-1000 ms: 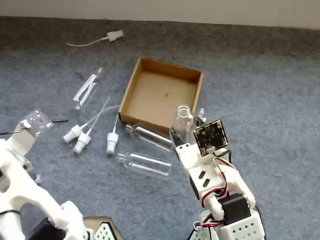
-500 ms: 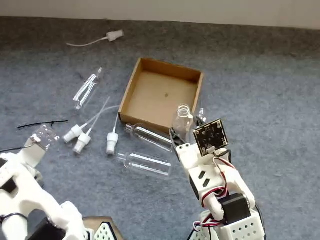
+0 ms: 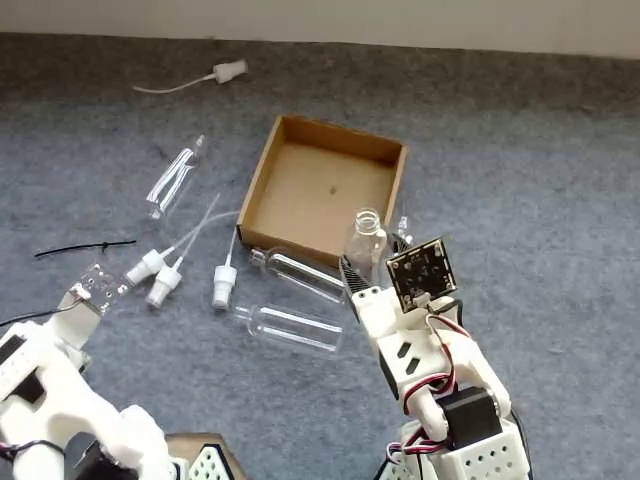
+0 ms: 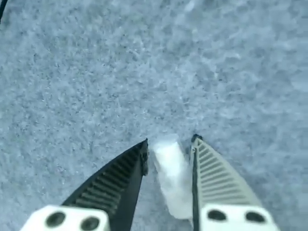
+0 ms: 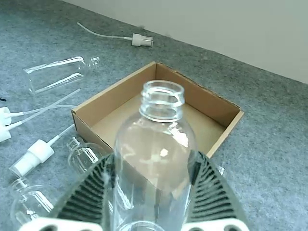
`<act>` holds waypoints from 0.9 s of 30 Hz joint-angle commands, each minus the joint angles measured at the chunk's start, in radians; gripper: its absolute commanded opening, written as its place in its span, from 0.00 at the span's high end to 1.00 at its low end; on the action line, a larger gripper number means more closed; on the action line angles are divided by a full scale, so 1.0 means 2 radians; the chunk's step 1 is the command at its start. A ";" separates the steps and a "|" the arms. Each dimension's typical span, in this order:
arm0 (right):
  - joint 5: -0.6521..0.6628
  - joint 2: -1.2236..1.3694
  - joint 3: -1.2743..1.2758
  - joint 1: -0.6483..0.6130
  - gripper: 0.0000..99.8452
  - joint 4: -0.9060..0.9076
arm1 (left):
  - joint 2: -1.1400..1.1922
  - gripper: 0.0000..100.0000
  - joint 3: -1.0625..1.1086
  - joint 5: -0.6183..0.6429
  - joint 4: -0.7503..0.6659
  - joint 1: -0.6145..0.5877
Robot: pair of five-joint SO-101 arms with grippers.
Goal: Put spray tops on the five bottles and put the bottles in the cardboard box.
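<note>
My right gripper (image 5: pixel 153 162) is shut on a clear bottle (image 5: pixel 156 144), held upright with its neck open, just in front of the cardboard box (image 5: pixel 211 108). From above, that bottle (image 3: pixel 366 238) stands at the near edge of the box (image 3: pixel 268 170). Two bottles (image 3: pixel 298 272) (image 3: pixel 290 328) lie beside it and a third bottle (image 3: pixel 175 178) lies left of the box. Three spray tops (image 3: pixel 150 266) (image 3: pixel 165 286) (image 3: pixel 224 284) lie in a group; another spray top (image 3: pixel 228 70) lies at the back. My left gripper (image 4: pixel 169 142) is part open, with something white between its fingers, over bare carpet.
The surface is grey carpet. A thin black cable (image 3: pixel 85 248) lies on it at the left, near the left arm's wrist (image 3: pixel 95 288). The box is empty inside. A pale wall runs along the back edge.
The left arm has drawn back toward the front left corner, uncovering the black cable. The right arm and its bottle have not moved.
</note>
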 commanded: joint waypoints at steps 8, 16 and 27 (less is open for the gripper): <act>-0.001 -0.004 -0.007 0.004 1.00 -0.010 | 0.001 0.83 0.036 -0.367 -0.007 -0.074; -0.001 -0.005 -0.007 0.004 1.00 -0.010 | 0.001 0.89 0.036 -0.323 -0.005 -0.051; -0.001 -0.005 -0.007 0.004 1.00 -0.010 | 0.001 0.94 -0.056 -0.269 0.143 -0.026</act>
